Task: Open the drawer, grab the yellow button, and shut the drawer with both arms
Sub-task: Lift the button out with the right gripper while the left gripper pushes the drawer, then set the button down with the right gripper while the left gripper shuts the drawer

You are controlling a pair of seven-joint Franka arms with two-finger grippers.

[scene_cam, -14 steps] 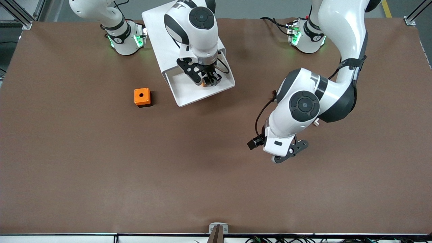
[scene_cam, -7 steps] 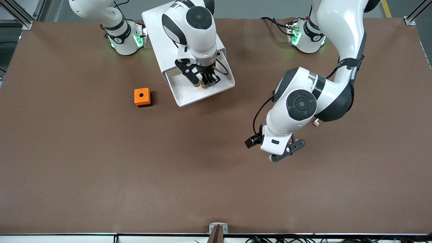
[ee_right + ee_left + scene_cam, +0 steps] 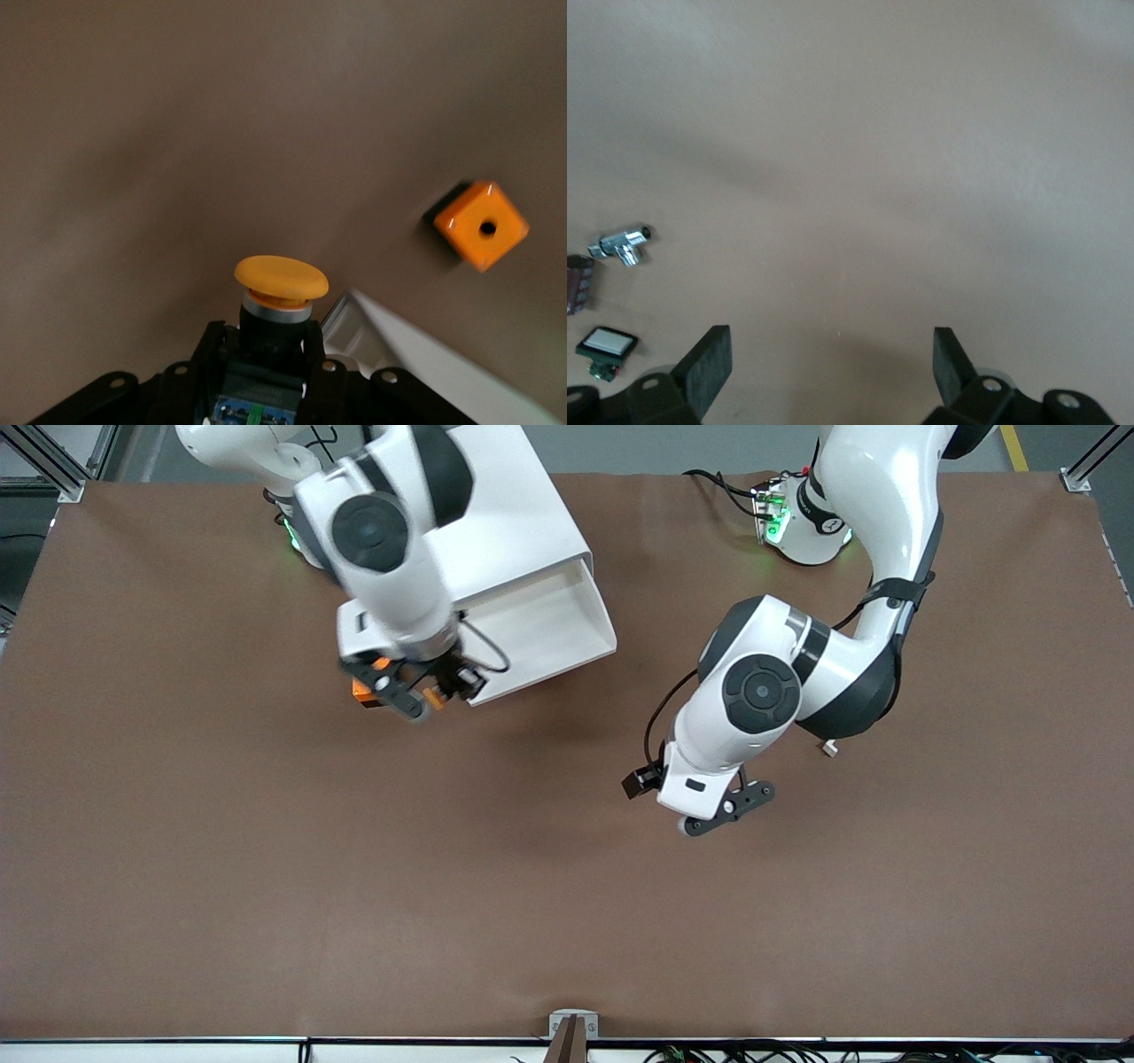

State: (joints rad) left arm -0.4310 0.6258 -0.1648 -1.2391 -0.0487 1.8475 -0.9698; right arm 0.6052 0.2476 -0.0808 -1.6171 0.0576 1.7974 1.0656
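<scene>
No legible text, labels, brands or nos. in any view. Nothing readable on cabinet [image 3: 514, 522], orange cube box [image 3: 482, 225], button [image 3: 280, 292] or arms.

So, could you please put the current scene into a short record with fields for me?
drawer: top one, pulled open, tray looks empty
button: orange cap, clamped in right gripper, above the table beside the drawer's corner
orange cube box: on the table near the open drawer
left gripper: open, holding nothing, over bare table
small parts: near left gripper
</scene>
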